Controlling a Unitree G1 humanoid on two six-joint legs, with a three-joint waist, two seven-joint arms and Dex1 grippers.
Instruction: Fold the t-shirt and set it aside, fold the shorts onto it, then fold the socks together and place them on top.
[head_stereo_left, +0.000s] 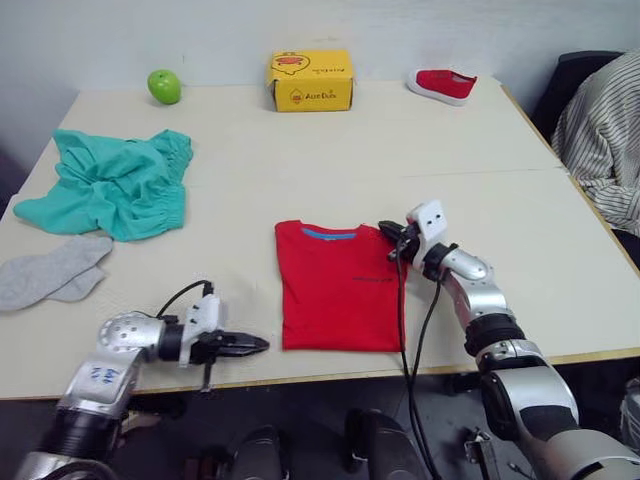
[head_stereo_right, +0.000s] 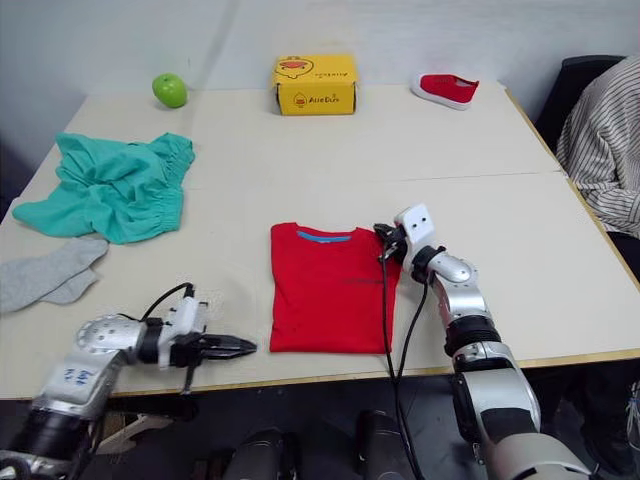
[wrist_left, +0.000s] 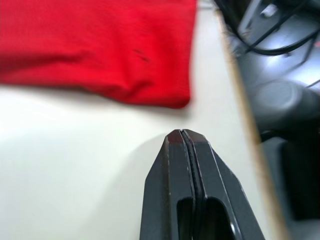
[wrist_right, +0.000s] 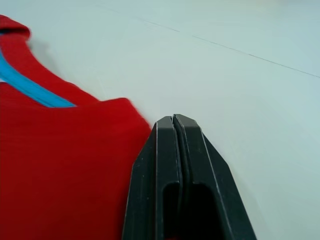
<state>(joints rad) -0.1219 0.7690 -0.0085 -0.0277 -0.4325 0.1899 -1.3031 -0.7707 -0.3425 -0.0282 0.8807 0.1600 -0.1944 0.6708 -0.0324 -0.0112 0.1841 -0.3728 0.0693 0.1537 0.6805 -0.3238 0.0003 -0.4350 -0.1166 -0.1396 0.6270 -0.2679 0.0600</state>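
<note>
The t-shirt lies folded into a neat upright rectangle near the front edge of the bench, its blue collar band facing the far side. The left gripper rests low over the bench just beside the shirt's near left corner, apart from the cloth, with its two black fingers pressed together and holding nothing; the left wrist view shows the closed tips above bare bench surface with the red hem just ahead. The right gripper sits at the shirt's far right corner, beside the shoulder edge, and the right wrist view shows its fingers likewise pressed together, empty, with the tip right at the edge of the red fabric near the collar. The shorts lie crumpled in a loose heap at the far left of the bench, well apart from the shirt. The socks lie flat and overlapping just in front of the shorts, near the left edge. Along the far side stand a green apple, a yellow box and a small red shoe. A person in a striped shirt sits at the right edge.
</note>
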